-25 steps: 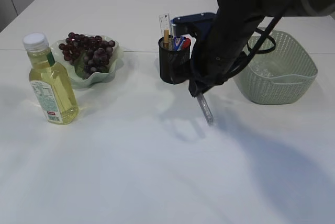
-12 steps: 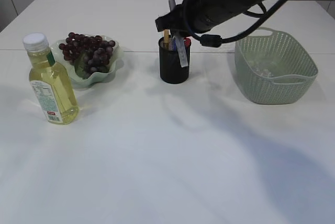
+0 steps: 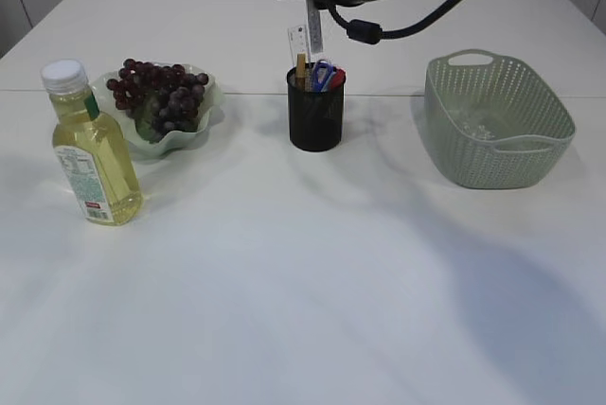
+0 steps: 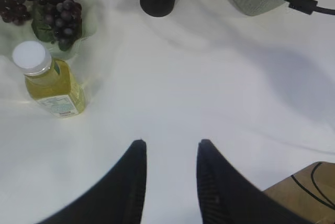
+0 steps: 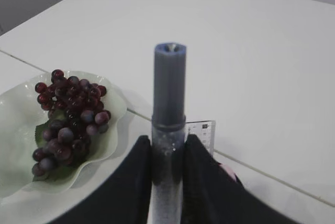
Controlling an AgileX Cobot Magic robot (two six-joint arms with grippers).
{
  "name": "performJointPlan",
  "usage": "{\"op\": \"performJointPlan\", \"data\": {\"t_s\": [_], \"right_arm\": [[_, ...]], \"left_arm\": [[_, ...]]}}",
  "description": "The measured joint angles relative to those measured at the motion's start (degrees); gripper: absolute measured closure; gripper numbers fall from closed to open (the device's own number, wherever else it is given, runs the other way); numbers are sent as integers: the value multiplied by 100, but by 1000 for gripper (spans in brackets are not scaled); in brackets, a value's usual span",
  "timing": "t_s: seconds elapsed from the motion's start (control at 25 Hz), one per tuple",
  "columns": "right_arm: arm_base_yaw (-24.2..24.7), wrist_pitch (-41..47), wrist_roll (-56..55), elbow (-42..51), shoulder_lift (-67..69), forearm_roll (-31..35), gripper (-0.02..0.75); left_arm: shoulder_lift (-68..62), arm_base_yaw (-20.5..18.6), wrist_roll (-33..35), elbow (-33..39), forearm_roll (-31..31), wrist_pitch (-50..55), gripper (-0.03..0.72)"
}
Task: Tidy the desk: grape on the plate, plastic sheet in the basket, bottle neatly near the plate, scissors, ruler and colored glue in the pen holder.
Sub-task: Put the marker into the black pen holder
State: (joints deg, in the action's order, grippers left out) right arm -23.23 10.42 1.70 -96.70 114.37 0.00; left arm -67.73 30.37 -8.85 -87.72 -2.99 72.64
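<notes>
No readable text. Bottle (image 3: 90, 149) label (image 3: 80, 183): print too small, blurred. Ruler (image 3: 297, 45) in holder (image 3: 315, 121): scale marks visible, numbers illegible. No brands or signs legible elsewhere.

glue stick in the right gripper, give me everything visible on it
The colored glue is a slim tube: a dark grey-blue cap with a small dimple at its tip, over a clear barrel that looks filled with dark glittery gel. It is clamped between the right gripper fingers just below the cap, cap end pointing up toward the wrist camera. In the exterior view it hangs roughly upright above the black pen holder, not yet inside. Only the fingers are seen touching it.
</notes>
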Motion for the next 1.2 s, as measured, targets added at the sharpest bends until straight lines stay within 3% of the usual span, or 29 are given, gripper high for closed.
{"op": "performJointPlan", "data": {"t_s": [0.64, 1.2], "right_arm": [[149, -1280, 0, -370, 1002, 0, 566], [149, -1539, 59, -370, 1243, -53, 565]], "left_arm": [[0, 0, 0, 0, -4, 0, 447], [0, 0, 0, 0, -4, 0, 447]]}}
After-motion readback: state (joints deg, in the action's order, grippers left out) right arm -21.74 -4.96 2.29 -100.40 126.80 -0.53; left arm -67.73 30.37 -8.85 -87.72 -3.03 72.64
